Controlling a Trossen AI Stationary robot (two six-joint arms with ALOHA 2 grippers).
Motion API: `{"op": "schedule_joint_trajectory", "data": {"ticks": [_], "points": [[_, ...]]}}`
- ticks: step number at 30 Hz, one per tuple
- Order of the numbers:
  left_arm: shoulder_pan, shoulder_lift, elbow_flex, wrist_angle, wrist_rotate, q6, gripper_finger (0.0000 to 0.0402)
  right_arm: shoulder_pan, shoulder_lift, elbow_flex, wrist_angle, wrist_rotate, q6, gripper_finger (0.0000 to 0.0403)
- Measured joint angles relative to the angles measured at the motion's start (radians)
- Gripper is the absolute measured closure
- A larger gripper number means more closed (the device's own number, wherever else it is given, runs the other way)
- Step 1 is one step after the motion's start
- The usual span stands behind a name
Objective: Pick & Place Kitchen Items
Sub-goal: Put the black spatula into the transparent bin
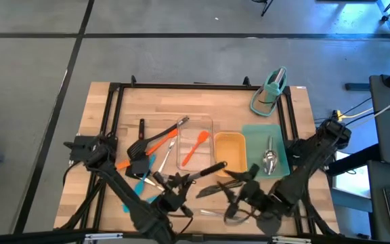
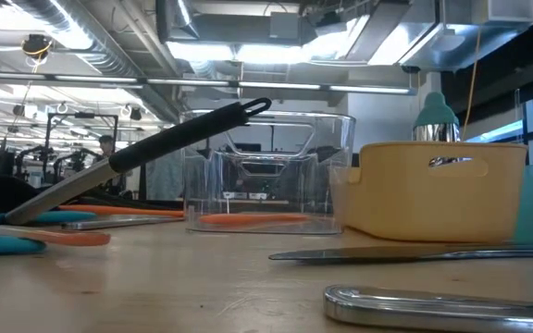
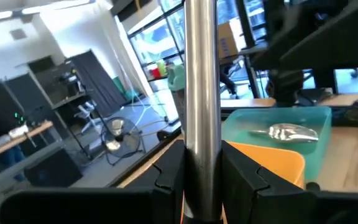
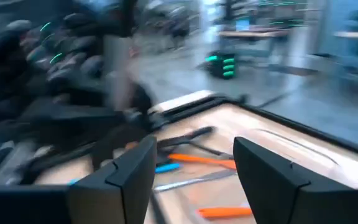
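Two tools work the tabletop [image 1: 100, 122]: left tool [image 3: 202, 163] clamps a steel-shafted utensil [image 3: 202, 93] at 6 o'clock, right tool [image 4: 194, 165] empty, half open. The tilted utensil could slip from its narrow hold.

The high view is looking straight down from well above, taking in the whole wooden table [image 1: 100, 135] and both arms reaching in from the left and right sides. The low view is sitting at table-top height, facing level across the boards into the room, with the clear tray [image 2: 266, 171] and yellow tray [image 2: 438, 190] standing close before it. Both views are sharing these two trays. The left wrist view is looking forward past its own fingers [image 3: 253, 180], very near a steel handle [image 3: 201, 93], and is seeing the yellow tray and the teal tray [image 3: 319, 121] beyond. The right wrist view is facing across the table toward the left arm, sharing the orange spatula [image 4: 197, 160] with the high view.
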Motion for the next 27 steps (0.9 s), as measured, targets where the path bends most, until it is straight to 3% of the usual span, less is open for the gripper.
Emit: {"op": "schedule_joint_trajectory", "data": {"ticks": [4,8,13,18,23,27], "points": [[-0.033,0.0,0.038,0.0,0.0,0.072,0.0335,-0.04,-0.005,0.069,0.236,-0.229,-0.376,0.0186],[-0.092,0.0,0.064,0.001,0.001,0.132,0.0335,-0.034,-0.004,0.097,0.328,-0.337,-0.557,0.0186],[-0.14,0.0,0.079,0.012,0.001,0.12,0.0335,-0.015,0.002,0.097,0.355,-0.363,-0.627,0.0186],[-0.155,0.0,0.08,0.042,0.002,0.133,0.0335,-0.019,0.003,0.097,0.387,-0.558,-0.67,0.0186],[-0.161,0.006,0.08,0.178,0.004,0.305,0.0335,-0.021,0.003,0.097,0.403,-0.63,-0.699,0.0186],[-0.166,0.006,0.08,0.397,0.047,0.556,0.0335,-0.026,0.003,0.097,0.418,-0.634,-0.723,0.0186]]}}
